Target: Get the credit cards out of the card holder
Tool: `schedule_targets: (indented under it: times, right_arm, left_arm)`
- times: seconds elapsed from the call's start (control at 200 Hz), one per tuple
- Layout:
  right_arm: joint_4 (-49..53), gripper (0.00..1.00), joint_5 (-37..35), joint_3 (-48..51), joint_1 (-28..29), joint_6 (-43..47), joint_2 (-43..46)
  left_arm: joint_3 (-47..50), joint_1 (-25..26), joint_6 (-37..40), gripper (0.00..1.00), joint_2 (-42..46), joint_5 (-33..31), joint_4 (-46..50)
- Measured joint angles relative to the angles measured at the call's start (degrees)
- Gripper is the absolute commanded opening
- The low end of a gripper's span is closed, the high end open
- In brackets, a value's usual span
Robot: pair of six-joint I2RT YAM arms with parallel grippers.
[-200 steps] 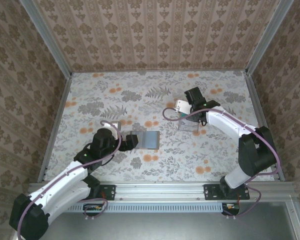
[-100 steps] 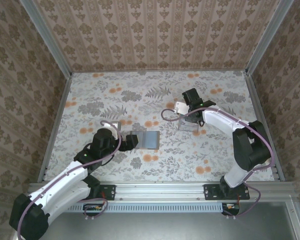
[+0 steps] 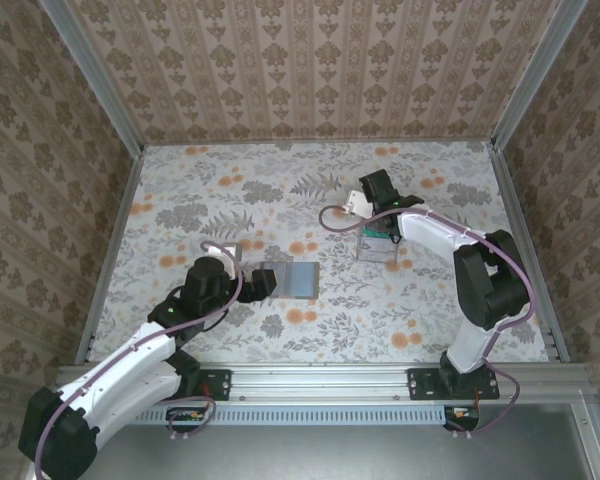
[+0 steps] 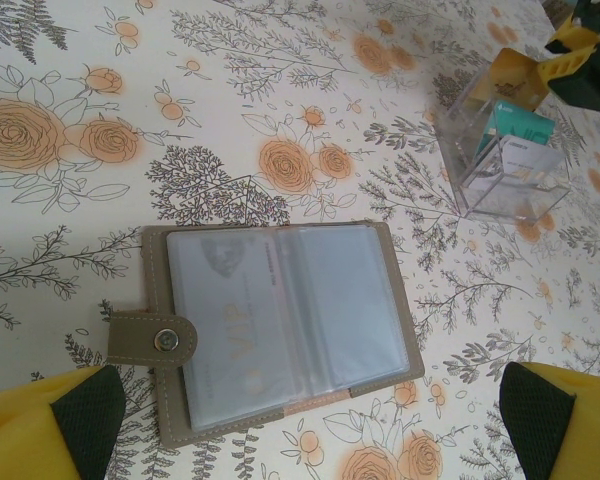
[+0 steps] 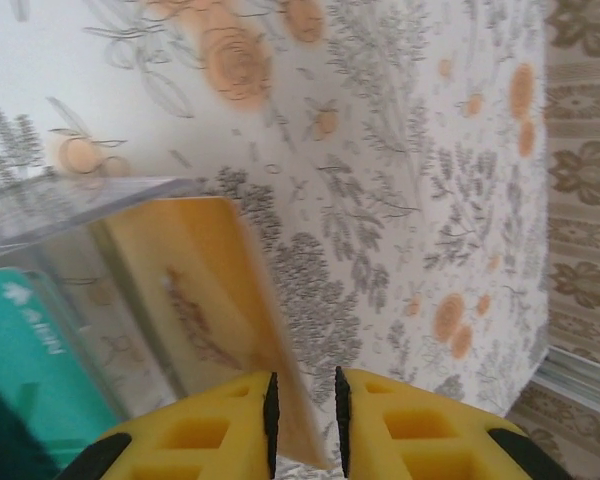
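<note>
Since a second ago the right arm has swung back and leftward over the clear plastic box point(image 4: 505, 160). Its right gripper point(image 5: 303, 390) has parted to a narrow slit, and a smooth orange credit card point(image 5: 195, 290) slants between the yellow fingers at the box's rim. Whether it is gripped I cannot tell. A teal card point(image 5: 30, 340) stands inside the box. Well left of the box, the card holder point(image 4: 280, 330) lies open on the floral table point(image 4: 60, 230). The left wrist view reveals its taupe leathery rim, snap tab point(image 4: 152, 338) and glossy sleeves over a pale card point(image 4: 225, 320); from the top it is a plain grey square. The left gripper point(image 4: 305, 425) gapes wide, empty.

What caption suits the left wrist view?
Open card holder lies on floral table between spread left fingers, clear box beyond.
</note>
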State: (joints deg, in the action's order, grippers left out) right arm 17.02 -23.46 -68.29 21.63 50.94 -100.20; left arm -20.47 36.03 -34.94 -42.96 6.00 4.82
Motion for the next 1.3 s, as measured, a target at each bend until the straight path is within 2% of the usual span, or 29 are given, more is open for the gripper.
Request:
schedule_targets:
  times: [0.27, 0.37, 0.565, 0.83, 0.99, 1.115, 1.3]
  right_arm:
    - [-2.08, 0.31, -0.31, -0.98, -1.22, -4.04, 2.43]
    - [-1.95, 0.35, 1.11, -0.98, -1.09, -8.7, 6.47]
    - [-1.66, 0.36, 5.25, -1.05, 0.63, -19.34, 13.88]
    - [0.83, 0.37, 10.67, -0.76, 7.37, -39.32, 16.81]
    - [0.7, 0.36, 12.02, 4.35, 12.81, -52.06, 19.47]
    - [-0.59, 0.32, 12.9, 11.41, 17.09, -61.75, 21.03]
    - [-4.9, 0.21, 14.99, 20.04, 22.08, -73.85, 20.22]
  left_arm:
    - [0.07, -0.11, 0.0, 1.0, -0.85, 0.02, -0.02]
    - [0.11, -0.11, -0.04, 0.99, -1.84, 0.04, -0.02]
    - [0.15, -0.57, -0.22, 0.99, -5.57, 0.07, -0.37]
    - [0.15, -0.87, -0.2, 0.92, -10.23, 0.74, -2.56]
    - [0.15, -0.87, -0.24, 0.88, -12.92, 0.74, -4.07]
    - [0.15, -0.85, -0.61, 0.84, -15.28, 0.81, -4.55]
    - [0.13, 0.37, -1.7, 0.7, -17.0, 0.61, -4.98]
